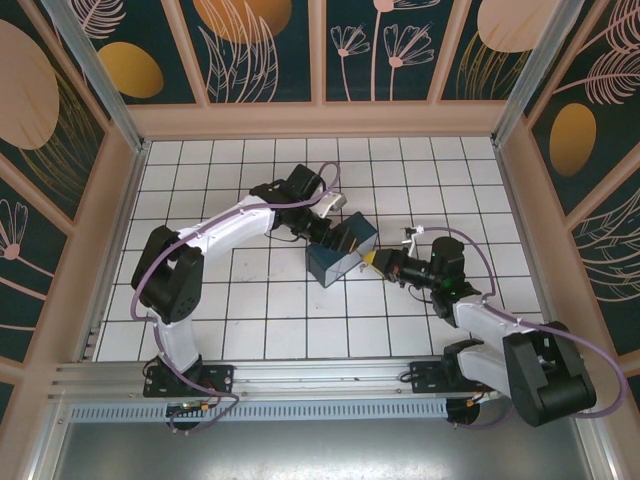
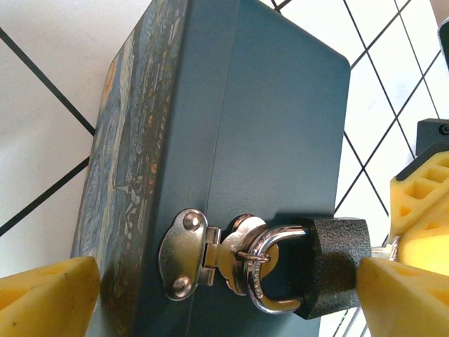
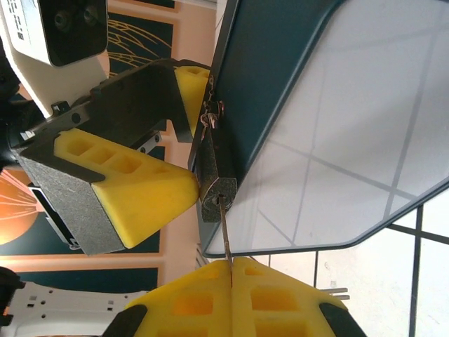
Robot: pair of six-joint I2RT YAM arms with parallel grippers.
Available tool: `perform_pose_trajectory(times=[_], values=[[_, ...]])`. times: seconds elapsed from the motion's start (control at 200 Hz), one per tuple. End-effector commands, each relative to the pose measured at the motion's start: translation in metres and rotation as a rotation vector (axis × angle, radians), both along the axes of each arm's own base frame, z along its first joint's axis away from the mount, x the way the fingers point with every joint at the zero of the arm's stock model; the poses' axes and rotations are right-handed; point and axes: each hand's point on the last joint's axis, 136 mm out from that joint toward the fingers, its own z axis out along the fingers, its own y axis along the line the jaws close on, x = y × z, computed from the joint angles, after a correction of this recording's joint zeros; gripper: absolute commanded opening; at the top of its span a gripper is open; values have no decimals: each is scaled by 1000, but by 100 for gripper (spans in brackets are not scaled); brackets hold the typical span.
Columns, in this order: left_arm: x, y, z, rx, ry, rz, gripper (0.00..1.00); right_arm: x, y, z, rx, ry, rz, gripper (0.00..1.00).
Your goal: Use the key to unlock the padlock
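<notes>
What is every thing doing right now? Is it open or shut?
padlock, shackle closed, hooked through the hasp
key, pushed into the bottom of the padlock
box, shut
hasp, folded closed
left hand, open wide, one finger touching the padlock
right hand, shut on the key

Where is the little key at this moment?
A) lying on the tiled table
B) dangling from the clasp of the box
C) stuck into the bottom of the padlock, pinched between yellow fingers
C: in the right wrist view the key runs from the shut right gripper straight up into the underside of the padlock.
</notes>
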Motion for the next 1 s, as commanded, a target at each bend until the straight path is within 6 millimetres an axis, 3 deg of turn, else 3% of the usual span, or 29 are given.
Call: perform_pose_trajectory(times=[0.0, 0.551, 0.996], values=[[-13, 10, -17, 52, 46, -5, 92, -1, 6, 21, 70, -62, 26, 0], [-12, 15, -18, 25, 60, 2, 91, 3, 8, 35, 167, -43, 13, 0], [-12, 16, -17, -32, 93, 23, 91, 5, 14, 26, 177, 0, -7, 0]])
